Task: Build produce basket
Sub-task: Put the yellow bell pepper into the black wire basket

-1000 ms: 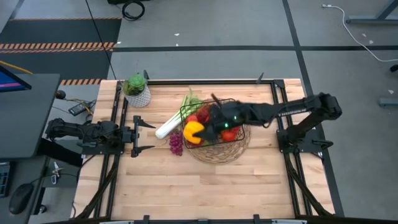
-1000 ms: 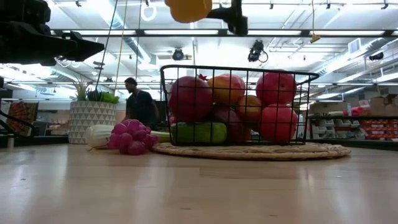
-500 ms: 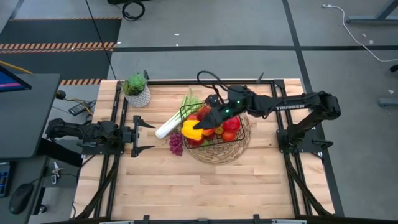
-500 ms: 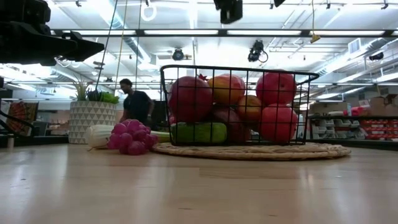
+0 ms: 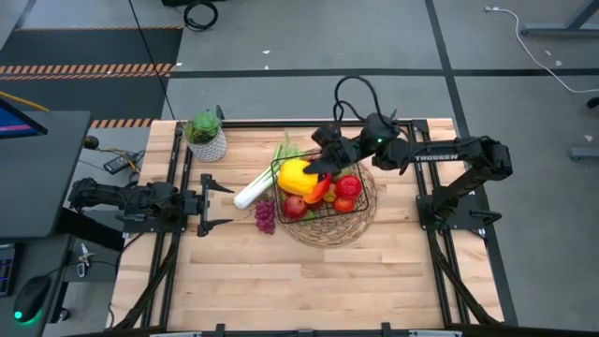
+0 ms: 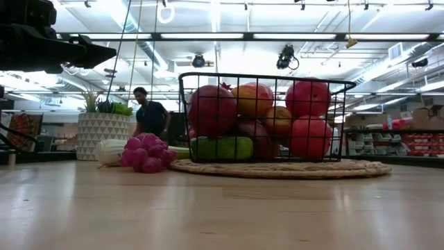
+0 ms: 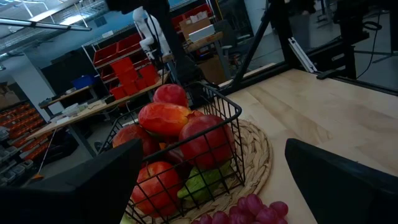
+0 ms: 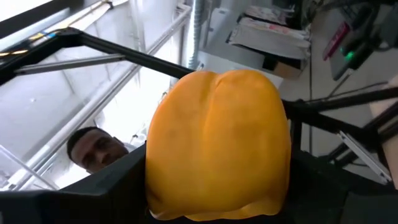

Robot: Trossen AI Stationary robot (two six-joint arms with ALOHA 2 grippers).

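Observation:
The dark wire basket (image 5: 329, 208) stands on its round wicker base mid-table, holding red apples, a green pear and other fruit (image 6: 258, 118). Above its left side, my right gripper (image 5: 316, 168) is shut on a yellow pepper (image 5: 294, 176). The leek (image 5: 251, 192) and the purple grapes (image 5: 265, 215) lie on the table left of the basket. My left gripper (image 5: 221, 206) waits open at the table's left, pointing at the basket (image 7: 186, 143). My right gripper pinches the yellow pepper (image 8: 217, 137) between its two fingers (image 8: 106, 186), one on each flank. The fingers reach it from the table's right, slanting. The pepper is lifted clear, high above the basket. The contact spots are hidden behind the pepper.
A leafy plant in a white pot (image 5: 207, 138) stands at the far left of the table. Black frame rails run along the table's left, right and far edges. A person (image 6: 149, 114) moves in the room behind. Bare wood lies near of the basket.
My right gripper has risen with the yellow pepper, out of the top of the low view, drawn back toward the table's far right and tipped upward. The pepper has moved from over the basket's near left corner toward its far side. The person behind has walked left.

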